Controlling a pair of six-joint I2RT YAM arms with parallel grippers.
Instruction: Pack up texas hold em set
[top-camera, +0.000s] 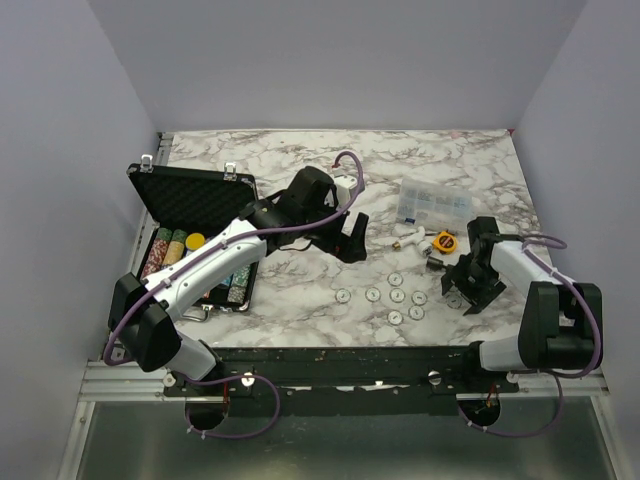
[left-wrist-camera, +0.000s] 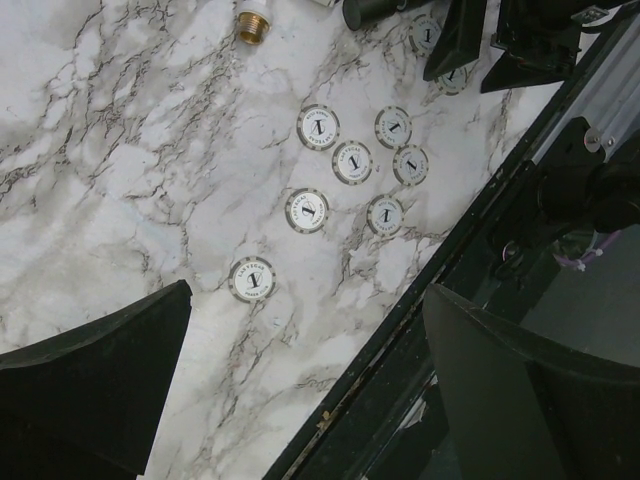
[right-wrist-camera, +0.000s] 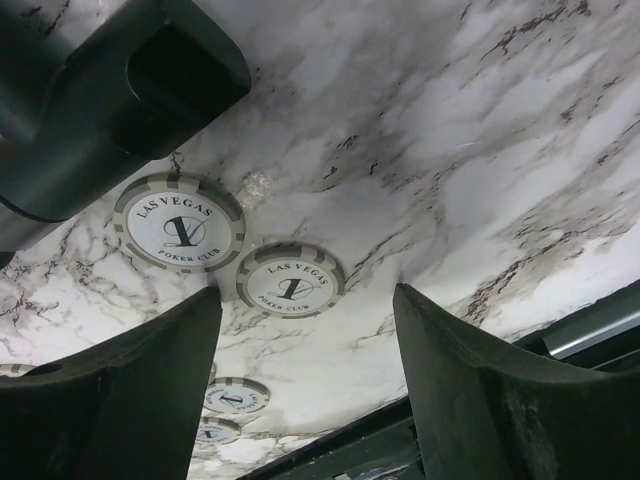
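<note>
Left arm (top-camera: 200, 265) covers most chip rows (top-camera: 162, 250)

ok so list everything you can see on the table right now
case: one, black, lid open, far left
chips in case: several rows, mixed colours, inside it
loose chips: about nine, white, front centre to right
compartment box: one, clear, back right
tape measure: one, orange, before the clear box
fitting: one, white with a brass end, left of the tape measure
table: one, white marble
left claw: one, black, open, over table centre
right claw: one, black, open, low over two loose chips
</note>
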